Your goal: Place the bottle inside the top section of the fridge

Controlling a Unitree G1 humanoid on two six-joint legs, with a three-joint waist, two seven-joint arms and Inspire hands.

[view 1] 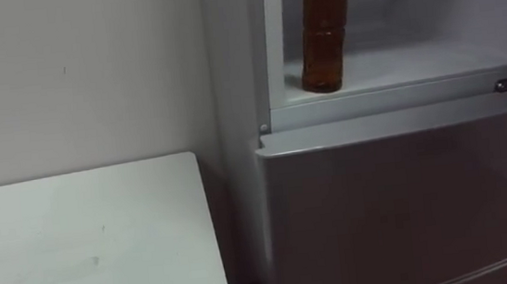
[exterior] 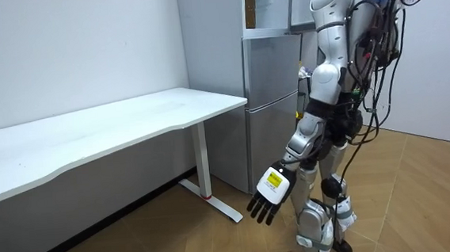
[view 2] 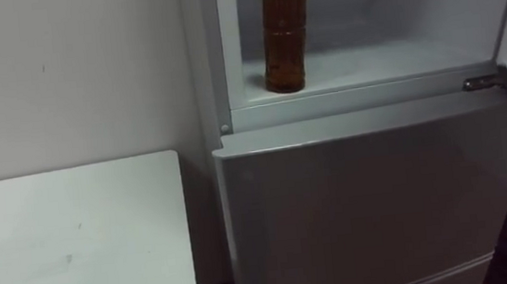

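Left eye view: one white table (view 1: 86, 242) at left, then one fridge (view 1: 398, 193), upper compartment open. One brown bottle (view 1: 325, 28) stands upright, long axis vertical, at the shelf's near left corner. Room view: the left hand (exterior: 271, 193) hangs low, fingers straight and spread, well below the bottle.
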